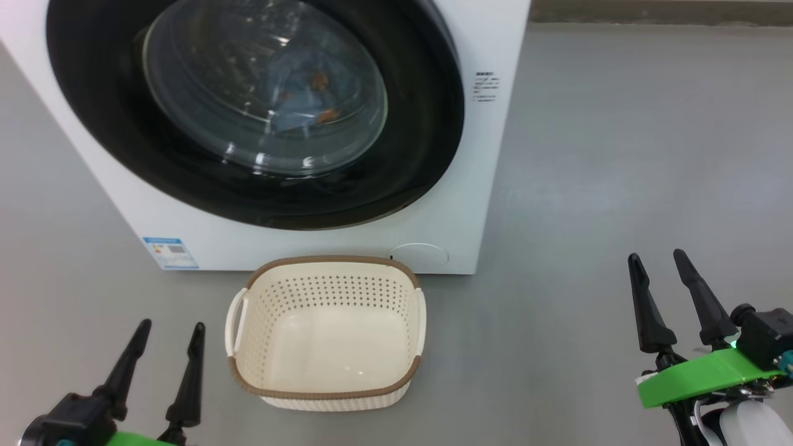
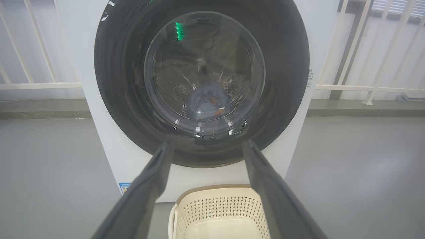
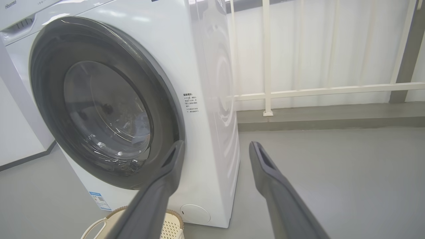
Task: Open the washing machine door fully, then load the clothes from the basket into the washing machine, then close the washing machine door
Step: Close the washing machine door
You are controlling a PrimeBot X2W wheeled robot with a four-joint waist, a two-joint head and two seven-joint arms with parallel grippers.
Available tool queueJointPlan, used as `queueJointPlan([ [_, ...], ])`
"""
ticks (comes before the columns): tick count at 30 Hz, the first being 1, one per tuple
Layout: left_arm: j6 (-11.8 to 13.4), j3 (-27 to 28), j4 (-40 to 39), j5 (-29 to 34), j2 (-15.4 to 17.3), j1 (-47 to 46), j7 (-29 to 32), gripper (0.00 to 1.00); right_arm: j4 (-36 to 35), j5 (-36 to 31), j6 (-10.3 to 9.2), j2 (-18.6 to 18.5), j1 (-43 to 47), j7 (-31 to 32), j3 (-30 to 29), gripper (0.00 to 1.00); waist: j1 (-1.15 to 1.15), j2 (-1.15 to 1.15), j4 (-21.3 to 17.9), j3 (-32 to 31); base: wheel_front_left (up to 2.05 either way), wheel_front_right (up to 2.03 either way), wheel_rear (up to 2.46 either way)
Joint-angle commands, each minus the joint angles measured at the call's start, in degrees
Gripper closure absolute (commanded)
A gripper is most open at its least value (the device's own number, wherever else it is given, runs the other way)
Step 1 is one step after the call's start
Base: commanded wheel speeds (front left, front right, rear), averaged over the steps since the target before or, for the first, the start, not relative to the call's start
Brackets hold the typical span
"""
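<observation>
Both grippers stand with their jaws spread wide, holding nothing and touching nothing. From the head view, the left gripper (image 1: 171, 325) hangs in front of the washing machine (image 1: 489, 155), farther from it than the basket (image 1: 328, 259) and toward the robot's left. The right gripper (image 1: 655, 255) hangs over the grey floor (image 1: 619, 155), out beyond the machine's right side.

The washing machine door (image 1: 421, 124) lies shut, flush against the machine's white front. The clothes (image 1: 303, 93) sit inside the machine behind the door's glass bowl, seen as blue fabric with orange-brown spots. The basket stands on the floor just in front of the machine, below the door, and its whole cream bottom shows. A blue label (image 1: 170, 253) sits low on the machine's front toward the left, and a round cover (image 1: 418, 255) low toward the right, just behind the basket's rim.

The left wrist view looks straight at the door, and through the glass it gives the perforated steel drum (image 2: 229, 83) around the clothes, plus a green glint (image 2: 179, 31) high on the glass. A white railing (image 2: 33, 85) runs behind the machine on either side. The right wrist view looks at the machine from an angle and gives its glossy right side panel (image 3: 215, 66), brand lettering (image 3: 15, 5) at its top corner, and small black print (image 3: 191, 103) beside the door.
</observation>
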Motion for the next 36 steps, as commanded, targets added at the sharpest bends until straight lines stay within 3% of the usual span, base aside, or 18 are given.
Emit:
queueJointPlan([
  [1, 0.03, 2.5, -0.84, 0.03, 1.55, -0.52, -0.37, 0.0, -1.74, -0.26, -0.01, -0.29, 0.1, -0.13, 0.54, 0.0, 0.01, 0.0, -1.86, -0.81, 0.0, 0.0, 0.0],
  [16, 0.03, 8.46, -1.38, 1.37, 1.58, 1.76, -0.37, 0.0, -2.97, -0.34, -0.01, 0.35, 5.39, -0.13, -1.48, 0.0, 0.01, 0.0, -6.36, -1.85, 0.0, 0.0, 0.0],
  [36, 0.03, 11.24, -2.15, 2.34, 0.87, 3.5, -0.37, 0.0, -4.12, -0.5, -0.01, 0.61, 7.11, -0.13, -2.7, 0.0, 0.01, 0.0, -6.33, -2.22, 0.0, 0.0, 0.0],
])
